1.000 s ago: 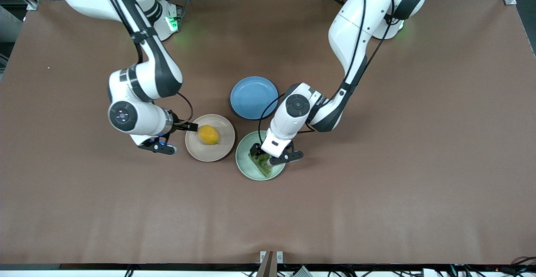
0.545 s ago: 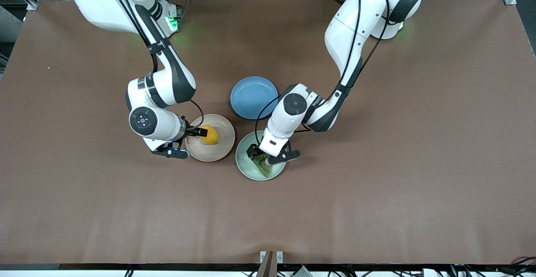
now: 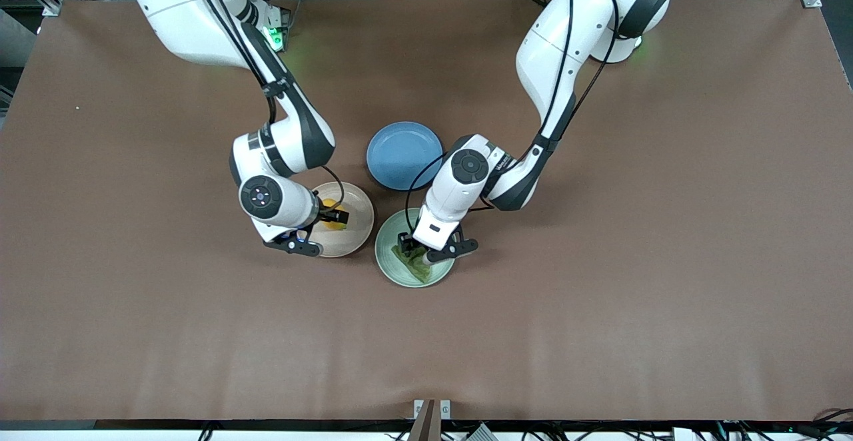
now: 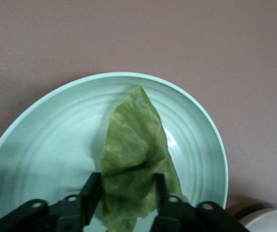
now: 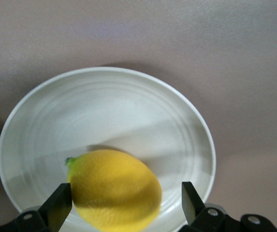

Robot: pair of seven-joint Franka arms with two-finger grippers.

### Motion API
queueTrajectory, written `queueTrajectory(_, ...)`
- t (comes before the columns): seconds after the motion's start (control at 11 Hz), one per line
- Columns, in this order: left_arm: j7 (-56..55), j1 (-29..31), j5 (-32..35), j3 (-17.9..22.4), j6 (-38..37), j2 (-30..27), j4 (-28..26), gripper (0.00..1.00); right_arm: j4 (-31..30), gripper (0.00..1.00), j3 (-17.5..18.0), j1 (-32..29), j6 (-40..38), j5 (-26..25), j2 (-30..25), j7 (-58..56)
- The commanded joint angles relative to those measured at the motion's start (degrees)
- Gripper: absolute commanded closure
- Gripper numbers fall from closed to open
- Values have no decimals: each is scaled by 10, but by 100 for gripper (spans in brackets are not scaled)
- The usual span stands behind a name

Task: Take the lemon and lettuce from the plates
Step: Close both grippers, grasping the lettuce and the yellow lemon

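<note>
From the front view we see the right gripper (image 3: 324, 222) low over the beige plate (image 3: 356, 228), partly covering the lemon (image 3: 332, 216) that lies on it, while the left gripper (image 3: 414, 246) is down in the mint green plate (image 3: 390, 261), its fingers at the lettuce (image 3: 416, 264). The two plates sit close beside each other, the green one nearer to the front camera and toward the left arm's end of the table; a blue plate (image 3: 404, 154) lies farther from the camera than both, with nothing on it. In the left wrist view we find the lettuce (image 4: 137, 159) flat on the mint green plate (image 4: 46, 145), and the left gripper (image 4: 127, 193) has its jaws drawing in toward the leaf's lower edges, one dark finger (image 4: 91, 193) on each side, not yet gripping it. In the right wrist view the lemon (image 5: 114, 188) rests on the pale plate (image 5: 128, 101), and the right gripper (image 5: 127, 203) has its jaws spread wide, one finger (image 5: 60, 205) touching or just beside the fruit, the other clear of it.
</note>
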Motion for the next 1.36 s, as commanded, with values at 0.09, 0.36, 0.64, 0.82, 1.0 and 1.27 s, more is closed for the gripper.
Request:
queueTrajectory(0.09, -7, -6, -15, 6, 6, 7, 14, 100, 20, 8, -4, 3, 9, -12, 23, 32)
queueTrajectory(0.36, -8, -5, -15, 7, 6, 5, 12, 100, 20, 86, -3, 3, 10, -11, 23, 36)
queueTrajectory(0.64, -6, -1, -15, 7, 3, 0, 9, 100, 20, 91, -3, 2, 9, -10, 22, 44)
queueTrajectory(0.82, -4, 2, -13, 7, 0, -12, 8, 100, 21, 100, -4, -6, 8, -10, 16, 43)
queueTrajectory(1.0, -2, 11, -11, 7, -37, -25, 7, 100, 24, 100, -6, -30, -13, -9, -15, 37)
queueTrajectory(1.27, 10, 26, -12, 7, -82, -46, 7, 100, 83, 100, -6, -63, -120, -10, -35, 34)
